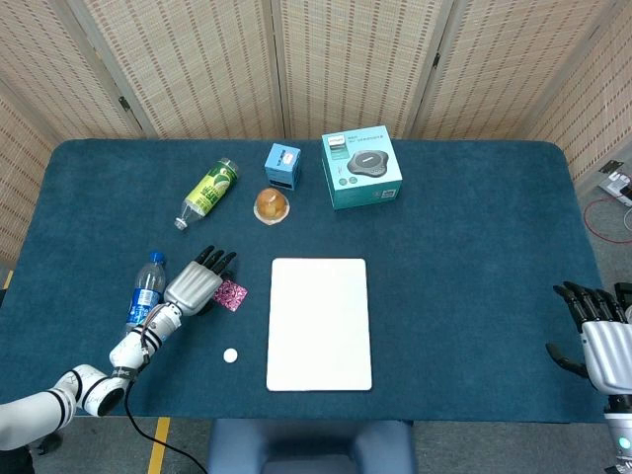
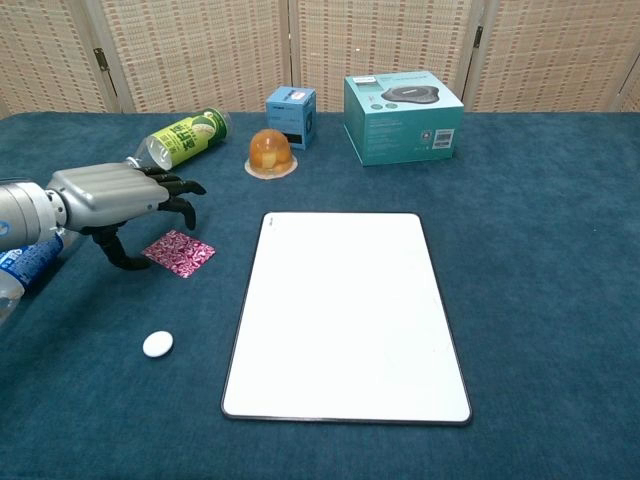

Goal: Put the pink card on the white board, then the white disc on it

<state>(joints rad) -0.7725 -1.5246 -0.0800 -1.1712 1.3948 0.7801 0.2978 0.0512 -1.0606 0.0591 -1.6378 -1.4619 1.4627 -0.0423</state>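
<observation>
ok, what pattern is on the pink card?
The pink card has a dense magenta-and-white mottled print, not plain pink. Chest view shows it best.

A: Left side? Left hand [image 2: 110, 196] was low over the table, palm down, dark fingers [image 1: 212, 260] spread forward, thumb hooked under, holding nothing. Silver-white left arm [image 1: 89, 380] ran in from the lower-left corner.

B: Right side? Right hand [image 1: 597, 331] sat at the right edge, head view only, fingers apart, pointing forward, empty.
</observation>
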